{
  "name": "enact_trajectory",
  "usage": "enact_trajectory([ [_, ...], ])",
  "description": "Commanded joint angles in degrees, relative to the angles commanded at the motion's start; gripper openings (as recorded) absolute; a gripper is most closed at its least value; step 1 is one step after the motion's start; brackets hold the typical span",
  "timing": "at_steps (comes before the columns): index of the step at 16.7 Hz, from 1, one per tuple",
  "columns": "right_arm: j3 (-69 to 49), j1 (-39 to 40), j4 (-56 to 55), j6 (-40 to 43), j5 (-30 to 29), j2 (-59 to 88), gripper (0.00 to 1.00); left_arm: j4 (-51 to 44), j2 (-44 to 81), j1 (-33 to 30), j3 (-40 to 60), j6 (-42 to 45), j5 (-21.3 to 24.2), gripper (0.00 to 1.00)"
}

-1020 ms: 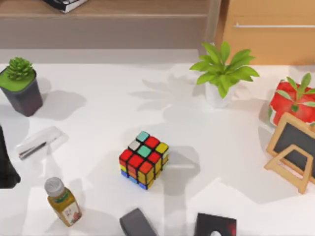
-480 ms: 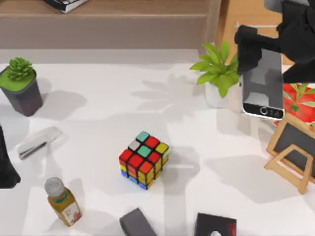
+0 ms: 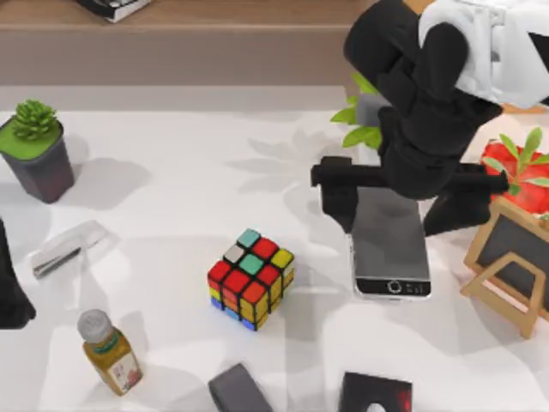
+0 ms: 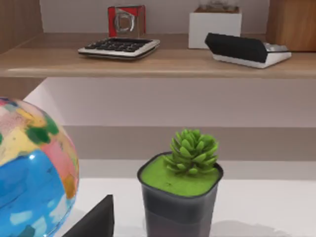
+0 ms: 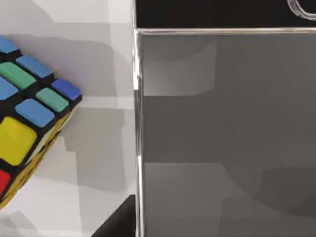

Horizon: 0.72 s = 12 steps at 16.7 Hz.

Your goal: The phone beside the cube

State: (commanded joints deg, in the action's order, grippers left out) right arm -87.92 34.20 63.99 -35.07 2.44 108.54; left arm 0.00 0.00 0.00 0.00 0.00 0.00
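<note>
One flat grey-screened phone [image 3: 390, 245] with a silver rim and round home button sits right of one multicoloured puzzle cube [image 3: 250, 278], apart from it. The right gripper [image 3: 396, 199] clamps its far end. The left gripper [image 3: 10, 296] idles at the table's left edge.

The right gripper [image 3: 396, 202] holds the phone [image 3: 390, 249] by its long edges over the white table [image 3: 171, 223], home button toward the near edge, to the right of the cube [image 3: 250, 278] and apart from it, left of the wooden-framed chalkboard [image 3: 508, 262]
</note>
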Motion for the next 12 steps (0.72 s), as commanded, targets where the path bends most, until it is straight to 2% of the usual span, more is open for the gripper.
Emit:
enact_trajectory([
  [5, 0.98, 0.78, 0.07, -1.00, -2.72, 4.07, 0.00, 0.00, 0.00, 0.00, 0.00, 0.00, 0.00, 1.00],
  [12, 0.83, 0.66, -0.03, -1.13, -2.57, 3.87, 0.00, 0.00, 0.00, 0.00, 0.00, 0.00, 0.00, 1.00],
])
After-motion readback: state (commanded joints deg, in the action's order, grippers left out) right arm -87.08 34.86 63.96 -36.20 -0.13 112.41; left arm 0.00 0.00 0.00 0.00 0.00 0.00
